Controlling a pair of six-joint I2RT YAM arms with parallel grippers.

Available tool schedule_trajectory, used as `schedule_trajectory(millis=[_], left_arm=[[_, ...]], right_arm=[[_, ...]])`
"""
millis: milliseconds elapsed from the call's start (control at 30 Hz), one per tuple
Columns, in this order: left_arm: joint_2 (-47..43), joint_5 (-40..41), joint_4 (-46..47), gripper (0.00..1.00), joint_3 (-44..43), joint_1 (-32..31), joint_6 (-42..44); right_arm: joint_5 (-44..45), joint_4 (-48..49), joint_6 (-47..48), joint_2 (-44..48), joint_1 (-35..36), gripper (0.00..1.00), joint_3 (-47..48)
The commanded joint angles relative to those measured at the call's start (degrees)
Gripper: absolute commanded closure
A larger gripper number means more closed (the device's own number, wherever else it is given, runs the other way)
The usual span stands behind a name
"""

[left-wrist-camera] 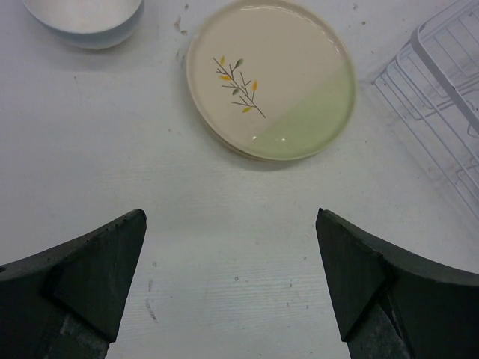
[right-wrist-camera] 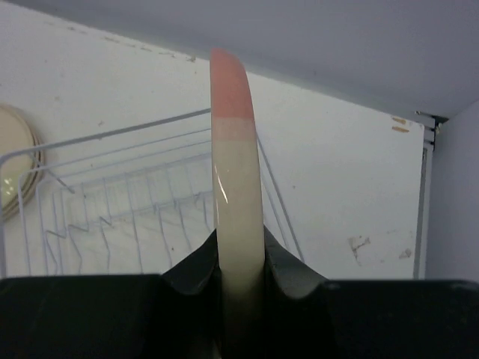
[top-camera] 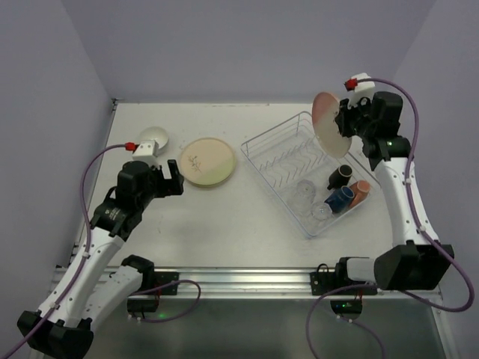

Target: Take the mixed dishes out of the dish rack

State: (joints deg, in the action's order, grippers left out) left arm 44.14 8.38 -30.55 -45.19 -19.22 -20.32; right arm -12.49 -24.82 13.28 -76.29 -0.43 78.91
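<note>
My right gripper [top-camera: 346,120] is shut on a cream and pink plate [top-camera: 329,123], held on edge above the far end of the wire dish rack [top-camera: 258,147]; the right wrist view shows the plate's rim [right-wrist-camera: 236,187] clamped between the fingers. In the rack lie two clear glasses [top-camera: 305,191], a dark blue cup [top-camera: 340,199], a black cup [top-camera: 340,176] and a salmon cup [top-camera: 360,191]. A cream and green plate with a sprig [top-camera: 207,161] lies stacked on the table left of the rack, also in the left wrist view [left-wrist-camera: 269,78]. A white bowl [top-camera: 153,138] stands at far left. My left gripper [top-camera: 166,177] is open and empty, near the plates.
The rack's corner [left-wrist-camera: 441,90] shows at the right of the left wrist view. The bowl [left-wrist-camera: 86,19] is at its upper left. Walls close the table at the back and sides. Bare table lies in front of the stacked plates.
</note>
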Motion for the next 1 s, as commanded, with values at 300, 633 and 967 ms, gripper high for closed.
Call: schedule_trajectory(millis=[300, 633, 967], left_arm=[[3.6, -32.4, 23.4, 0.0, 2.6, -0.3, -17.7], [24.0, -47.0, 59.3, 0.0, 4.8, -7.6, -40.8], [37.3, -45.4, 74.2, 0.02, -2.7, -14.3, -50.2]], right_arm=[[-5.1, 39.7, -61.8, 28.9, -0.1, 1.0, -31.1], [-15.5, 57.5, -86.7, 38.5, 0.0, 1.0, -48.6], [-23.4, 64.4, -91.2, 37.5, 0.0, 1.0, -51.7]])
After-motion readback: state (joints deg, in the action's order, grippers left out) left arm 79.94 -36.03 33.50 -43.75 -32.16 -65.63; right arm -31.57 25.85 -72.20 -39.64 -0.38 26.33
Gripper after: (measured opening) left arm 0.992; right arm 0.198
